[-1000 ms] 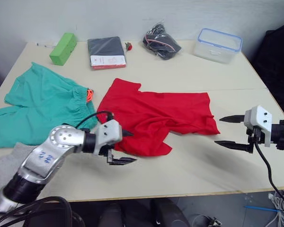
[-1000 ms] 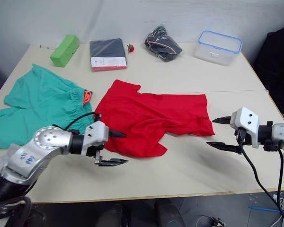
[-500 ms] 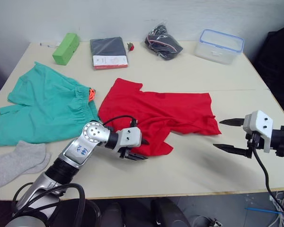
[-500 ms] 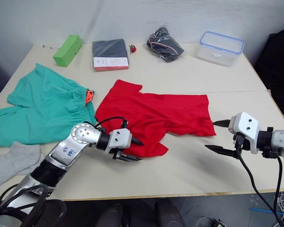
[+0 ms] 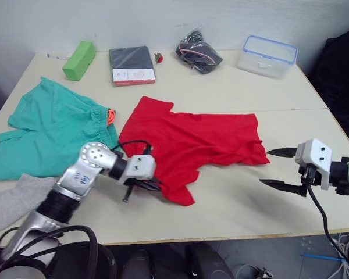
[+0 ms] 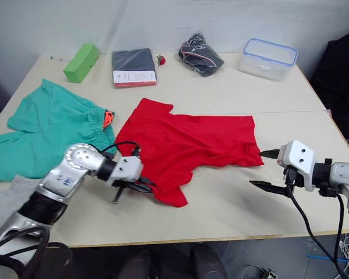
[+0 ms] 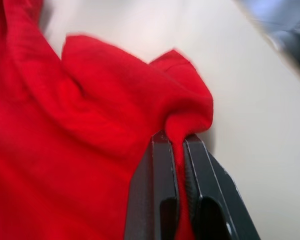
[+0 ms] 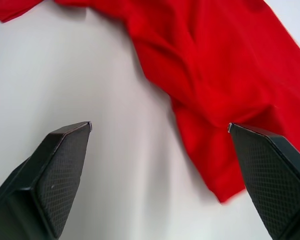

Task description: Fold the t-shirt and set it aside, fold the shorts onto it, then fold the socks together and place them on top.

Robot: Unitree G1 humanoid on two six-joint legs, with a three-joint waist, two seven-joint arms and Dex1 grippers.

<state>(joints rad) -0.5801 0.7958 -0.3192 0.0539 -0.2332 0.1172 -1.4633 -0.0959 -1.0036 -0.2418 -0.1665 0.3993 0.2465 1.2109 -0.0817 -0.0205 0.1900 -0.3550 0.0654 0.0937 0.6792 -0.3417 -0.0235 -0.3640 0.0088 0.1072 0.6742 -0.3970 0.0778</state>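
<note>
**Left gripper has caught the shirt's near edge**

A second ago the left gripper (image 5: 141, 185) hung with its fingers parted just short of the t-shirt (image 5: 203, 139); half a second ago it had pushed in against the near hem. Now it has drawn back toward the robot's left, and the hem has come with it: the rounded flap that lay at the near edge is pulled into a narrower point. In the left wrist view the two black fingers (image 7: 162, 200) are pinched together on a fold of the red cloth, which bulges up between them.

The right gripper (image 5: 284, 170) has hardly moved across the three moments. Its jaws stand wide apart and hold nothing, hovering over the bare table (image 5: 250, 203) just off the shirt's right corner; the right wrist view shows that corner lying between the fingertips, with the cloth untouched.

The t-shirt lies spread across the middle of the table. The shorts (image 5: 52, 133) lie flat to its left, their waistband just beside it, as before. The socks (image 5: 9, 200) lie at the near left edge, close below the shorts, partly behind the left arm.
</note>
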